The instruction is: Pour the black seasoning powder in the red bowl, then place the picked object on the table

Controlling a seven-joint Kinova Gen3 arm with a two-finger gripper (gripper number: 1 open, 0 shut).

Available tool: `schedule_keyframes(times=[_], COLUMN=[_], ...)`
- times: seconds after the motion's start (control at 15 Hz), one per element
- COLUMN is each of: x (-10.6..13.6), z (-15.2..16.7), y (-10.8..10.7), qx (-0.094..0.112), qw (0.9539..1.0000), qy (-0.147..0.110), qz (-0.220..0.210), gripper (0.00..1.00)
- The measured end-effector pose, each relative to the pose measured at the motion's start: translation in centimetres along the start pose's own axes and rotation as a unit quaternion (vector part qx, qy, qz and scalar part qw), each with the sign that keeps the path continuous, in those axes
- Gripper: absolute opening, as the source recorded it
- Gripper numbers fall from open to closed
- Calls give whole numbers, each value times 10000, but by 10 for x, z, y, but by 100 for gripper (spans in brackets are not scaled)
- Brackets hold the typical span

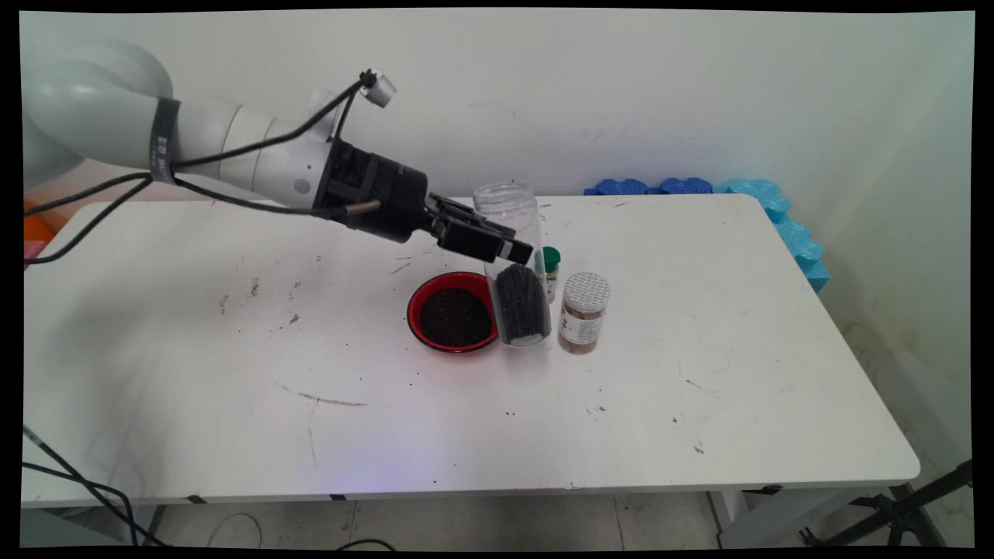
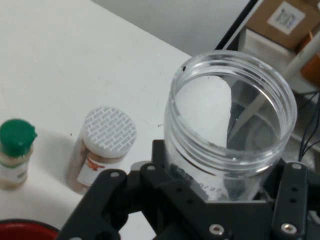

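Note:
My gripper point(image 1: 516, 253) is shut on a tall clear plastic jar point(image 1: 509, 211) with no lid, gripping it at mid-height. The jar leans slightly and has dark grains in its lower part; its base is above the table beside a red bowl point(image 1: 412, 309) of dark grains. In the hand view the jar's open mouth point(image 2: 230, 100) fills the space between my fingers point(image 2: 159, 152). Right of the jar stand a small green-capped bottle point(image 1: 551, 262) point(image 2: 16, 150) and a spice jar with a white perforated lid point(image 1: 584, 312) point(image 2: 106, 142). The bowl's rim point(image 2: 22, 231) shows at the bottom left.
Blue foam pieces point(image 1: 776, 213) lie along the table's back right corner and right edge. Black cables point(image 1: 93, 198) hang from the arm on the left. The white table point(image 1: 233, 373) bears scuffs and scattered crumbs. A cardboard box point(image 2: 282, 20) stands beyond the table in the hand view.

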Motion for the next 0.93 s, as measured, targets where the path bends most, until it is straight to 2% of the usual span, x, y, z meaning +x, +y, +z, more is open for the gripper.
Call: schedule_keyframes(times=[0.2, 0.47, 0.73, 0.93], x=[-3, -12, -23, -33], z=[6, 16, 29, 39], y=[5, 12, 16, 17], qx=[-16, -51, -34, -33], qw=[9982, 9912, 9833, 9802], qy=[-24, -93, -92, -127], qz=[606, 1316, 1815, 1974], gripper=[0, 0, 0, 0])
